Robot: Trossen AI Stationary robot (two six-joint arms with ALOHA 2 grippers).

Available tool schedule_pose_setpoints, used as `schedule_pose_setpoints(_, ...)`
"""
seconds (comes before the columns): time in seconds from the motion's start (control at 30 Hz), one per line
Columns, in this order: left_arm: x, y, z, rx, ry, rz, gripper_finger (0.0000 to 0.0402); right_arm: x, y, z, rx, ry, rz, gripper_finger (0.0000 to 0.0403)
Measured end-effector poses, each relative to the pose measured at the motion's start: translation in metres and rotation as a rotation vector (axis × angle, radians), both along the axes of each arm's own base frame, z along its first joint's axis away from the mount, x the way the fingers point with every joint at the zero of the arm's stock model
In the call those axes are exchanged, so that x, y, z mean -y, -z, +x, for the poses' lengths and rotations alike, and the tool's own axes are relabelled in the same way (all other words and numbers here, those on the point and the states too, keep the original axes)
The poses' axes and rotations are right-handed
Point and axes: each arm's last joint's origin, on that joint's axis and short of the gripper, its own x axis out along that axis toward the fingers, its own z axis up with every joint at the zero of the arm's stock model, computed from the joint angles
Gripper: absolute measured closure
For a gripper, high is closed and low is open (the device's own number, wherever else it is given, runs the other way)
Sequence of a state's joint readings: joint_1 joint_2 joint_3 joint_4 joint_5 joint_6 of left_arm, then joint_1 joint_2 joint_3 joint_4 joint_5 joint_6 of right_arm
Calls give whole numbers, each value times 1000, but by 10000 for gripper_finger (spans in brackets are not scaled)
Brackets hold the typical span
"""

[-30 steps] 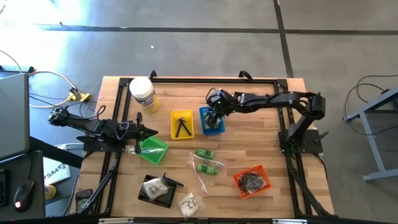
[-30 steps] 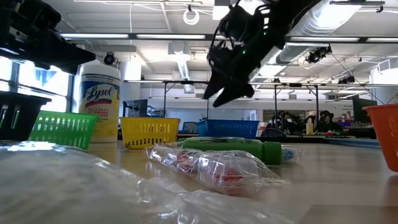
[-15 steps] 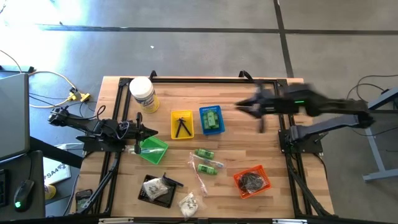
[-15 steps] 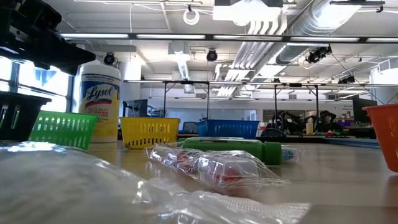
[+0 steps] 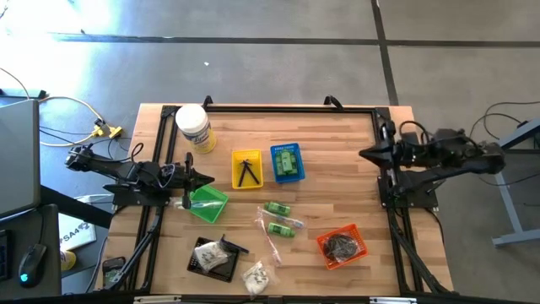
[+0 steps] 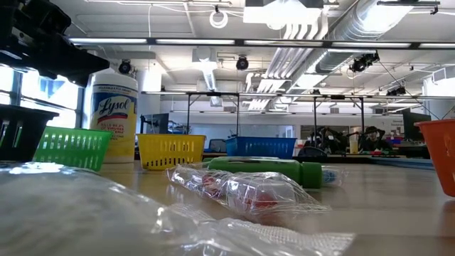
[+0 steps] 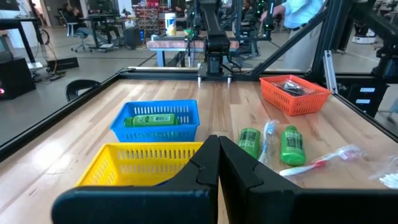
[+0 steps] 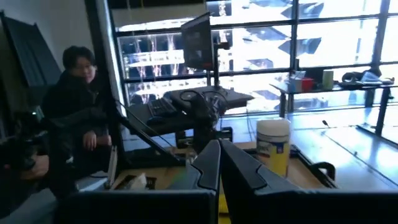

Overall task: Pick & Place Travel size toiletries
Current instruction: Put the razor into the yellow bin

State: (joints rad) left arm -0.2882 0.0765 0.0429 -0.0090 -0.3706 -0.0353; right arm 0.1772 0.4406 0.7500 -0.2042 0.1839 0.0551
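Right gripper [image 5: 364, 154] closed and empty, at the table's 3 o'clock edge.
Green bottles lie in the blue basket [image 5: 287, 175]; two green bottles [image 5: 278, 218] lie on the table toward 6 o'clock. Left gripper [image 5: 209, 178] closed, at 9 o'clock.

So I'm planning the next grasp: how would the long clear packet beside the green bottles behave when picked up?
The long clear packet looks like thin crinkled film around a stiff toothbrush, so it would probably stay mostly straight in a pinch. Its glossy surface may slip. It appears light, and unlikely to roll, lying flat on the table.
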Motion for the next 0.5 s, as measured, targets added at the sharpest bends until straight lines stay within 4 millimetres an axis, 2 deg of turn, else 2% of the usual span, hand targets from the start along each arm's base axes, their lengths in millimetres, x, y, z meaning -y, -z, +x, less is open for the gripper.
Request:
schedule_pose_setpoints(0.27,0,0,0,2,0,0,402,0,62,-18,108,-92,-13,399)
schedule_pose_setpoints(0.43,0,0,0,3,-2,3,402,-1,100,-9,108,-80,14,399)
schedule_pose_setpoints(0.5,0,0,0,3,-2,2,402,-2,107,-6,130,-100,26,399)
